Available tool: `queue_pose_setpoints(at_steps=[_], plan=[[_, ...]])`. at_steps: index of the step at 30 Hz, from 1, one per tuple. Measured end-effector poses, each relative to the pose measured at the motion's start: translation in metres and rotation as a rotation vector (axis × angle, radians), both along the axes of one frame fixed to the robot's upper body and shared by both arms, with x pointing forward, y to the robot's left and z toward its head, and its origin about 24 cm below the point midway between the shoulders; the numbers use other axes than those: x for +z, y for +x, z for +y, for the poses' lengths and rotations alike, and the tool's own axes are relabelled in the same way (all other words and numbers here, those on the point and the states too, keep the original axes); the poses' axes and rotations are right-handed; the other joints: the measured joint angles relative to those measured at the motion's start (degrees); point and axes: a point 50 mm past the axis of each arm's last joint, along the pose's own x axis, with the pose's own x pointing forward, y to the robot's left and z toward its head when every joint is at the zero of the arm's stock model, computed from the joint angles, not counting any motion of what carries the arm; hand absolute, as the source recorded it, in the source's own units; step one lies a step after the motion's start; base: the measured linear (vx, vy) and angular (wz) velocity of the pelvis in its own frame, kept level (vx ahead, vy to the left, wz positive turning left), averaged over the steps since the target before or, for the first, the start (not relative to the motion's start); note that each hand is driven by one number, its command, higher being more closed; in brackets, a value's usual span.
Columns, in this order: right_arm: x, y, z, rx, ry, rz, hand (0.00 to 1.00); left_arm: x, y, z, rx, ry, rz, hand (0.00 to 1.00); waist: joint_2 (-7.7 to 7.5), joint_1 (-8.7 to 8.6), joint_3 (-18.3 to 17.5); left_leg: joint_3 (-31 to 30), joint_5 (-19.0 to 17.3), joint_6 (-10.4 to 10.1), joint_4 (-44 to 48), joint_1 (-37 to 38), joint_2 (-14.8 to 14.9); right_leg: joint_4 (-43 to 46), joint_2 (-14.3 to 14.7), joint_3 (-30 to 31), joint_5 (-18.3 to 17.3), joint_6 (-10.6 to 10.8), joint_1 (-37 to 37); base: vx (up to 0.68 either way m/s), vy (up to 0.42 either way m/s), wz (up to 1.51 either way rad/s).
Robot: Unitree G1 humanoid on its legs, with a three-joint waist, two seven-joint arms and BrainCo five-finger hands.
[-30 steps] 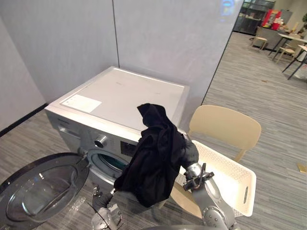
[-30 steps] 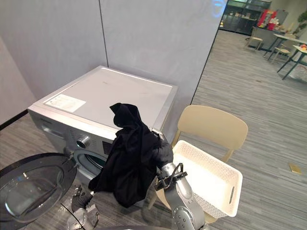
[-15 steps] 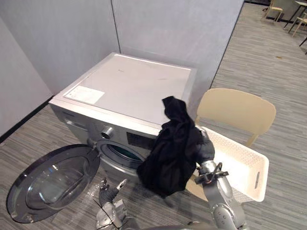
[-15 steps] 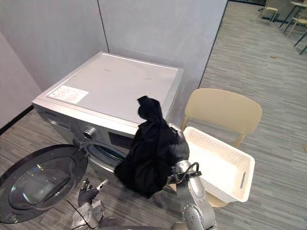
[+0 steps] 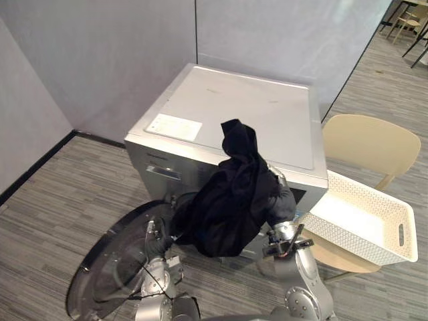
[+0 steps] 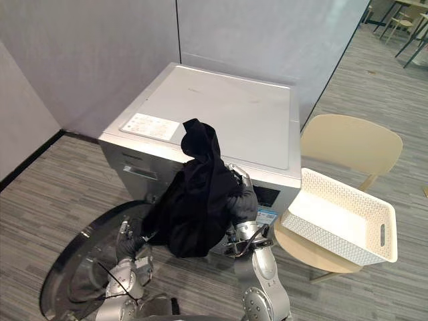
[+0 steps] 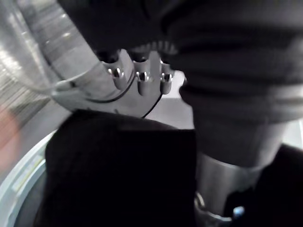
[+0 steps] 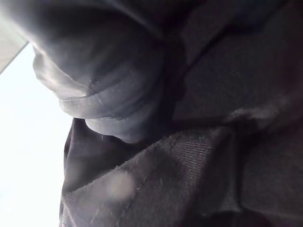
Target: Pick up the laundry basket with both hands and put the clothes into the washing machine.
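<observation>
My right hand [image 5: 279, 202] holds a black garment [image 5: 231, 197] up in front of the silver washing machine [image 5: 247, 110]; the cloth drapes over the hand and fills the right wrist view [image 8: 203, 156]. The garment hangs across the machine's front and hides the drum opening. The round glass door [image 5: 107, 274] lies swung open at the lower left. My left hand [image 5: 157, 237] is low over the door, at the garment's bottom edge [image 7: 118, 175]. The white laundry basket [image 5: 354, 242] sits on a beige chair [image 5: 371, 140] to the right and looks empty.
Grey partition walls stand behind and to the left of the machine. The chair with the basket stands close against the machine's right side. Striped grey carpet stretches out on the left and in front.
The camera has swung, so the machine sits further right in view. My right hand has moved only a little, still holding the garment in front of the machine. My left hand has risen to the cloth.
</observation>
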Motion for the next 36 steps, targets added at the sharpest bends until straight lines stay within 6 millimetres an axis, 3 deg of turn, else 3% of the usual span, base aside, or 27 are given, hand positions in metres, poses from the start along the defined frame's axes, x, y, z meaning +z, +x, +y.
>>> queue_pose_setpoints(at_steps=[1,2,3,5,9,12,21,27,29,32,36], plan=[[0.000,0.000,-0.002,-0.004,-0.002,-0.003,1.00,0.000,0.000,0.001,-0.004,0.004,-0.001,0.00,-0.20,-0.08,-0.11,0.57,1.88,1.14,-3.89,1.52,-1.71,3.02,3.14,-0.22,-5.26,-0.59,1.00,0.04,0.223,0.13],[0.000,0.001,-0.004,-0.010,-0.005,-0.006,1.00,0.000,0.000,0.001,-0.004,0.004,0.002,0.00,-0.67,-0.24,-0.36,0.66,3.32,1.61,-7.14,2.57,-3.42,3.15,5.47,-1.28,-7.84,-0.62,1.95,0.04,0.199,0.24],[-0.001,0.002,-0.007,-0.019,-0.010,-0.008,1.00,-0.002,-0.002,0.001,-0.003,0.003,0.011,0.00,-1.28,-0.42,-0.71,0.72,4.95,2.08,-10.91,3.69,-5.71,1.53,7.85,-2.31,-10.14,-0.98,3.13,0.03,0.123,0.19],[-0.004,0.003,-0.011,-0.037,-0.018,0.006,1.00,-0.007,-0.006,0.001,-0.006,-0.002,0.036,0.00,-2.01,-0.73,-1.10,0.95,6.40,2.59,-14.10,5.09,-8.06,-3.04,9.83,-3.08,-12.00,-2.29,5.47,0.04,0.129,0.10],[-0.017,0.005,-0.011,-0.037,-0.032,0.061,1.00,-0.015,-0.014,0.000,-0.018,-0.013,0.085,0.00,-2.44,-0.93,-1.50,2.35,8.00,3.46,-16.31,5.10,-10.10,-16.61,11.20,-1.68,-10.90,-4.29,9.73,0.04,0.058,-0.11],[-0.020,0.004,-0.011,-0.037,-0.033,0.076,1.00,-0.021,-0.015,-0.002,-0.022,-0.020,0.111,0.00,-2.52,-0.97,-1.51,2.39,8.97,3.27,-17.36,4.47,-10.15,-21.72,12.11,-0.79,-8.73,-4.41,10.70,-0.02,-0.014,-0.11],[-0.050,-0.021,-0.018,-0.051,-0.050,0.237,1.00,-0.030,-0.027,-0.008,-0.063,-0.036,0.158,0.00,-3.86,-1.03,-1.36,2.19,12.84,2.61,-24.66,6.76,-11.00,-24.75,12.77,-0.07,-6.96,-5.03,10.98,-0.04,-0.025,-0.02],[-0.089,-0.043,-0.031,-0.105,-0.180,0.432,1.00,-0.035,-0.038,-0.006,-0.065,-0.045,0.185,0.00,-2.81,-1.07,-0.18,3.46,13.70,2.58,-26.88,7.18,-11.13,-24.28,12.62,0.48,-6.97,-5.01,9.84,0.00,0.002,-0.08],[-0.094,-0.044,-0.030,-0.100,-0.194,0.453,1.00,-0.034,-0.040,-0.006,-0.062,-0.044,0.184,0.00,-2.42,-1.14,0.37,4.16,13.68,2.54,-26.80,5.99,-10.78,-24.11,12.74,0.80,-6.96,-5.01,8.45,0.00,-0.011,-0.18],[-0.095,-0.040,-0.028,-0.090,-0.213,0.450,1.00,-0.023,-0.034,-0.004,-0.058,-0.036,0.129,0.00,-2.16,-0.97,2.56,4.82,13.84,2.47,-25.73,3.65,-10.10,-22.90,12.97,0.87,-6.96,-5.02,6.07,0.03,-0.025,-0.06],[-0.087,-0.005,-0.025,-0.095,-0.260,0.382,1.00,-0.013,-0.027,-0.004,-0.061,-0.032,0.079,0.00,-1.27,-0.76,6.28,4.38,13.94,2.66,-22.00,-1.37,-8.90,-19.99,13.06,-0.01,-7.03,-5.14,1.60,0.00,-0.034,0.03]])
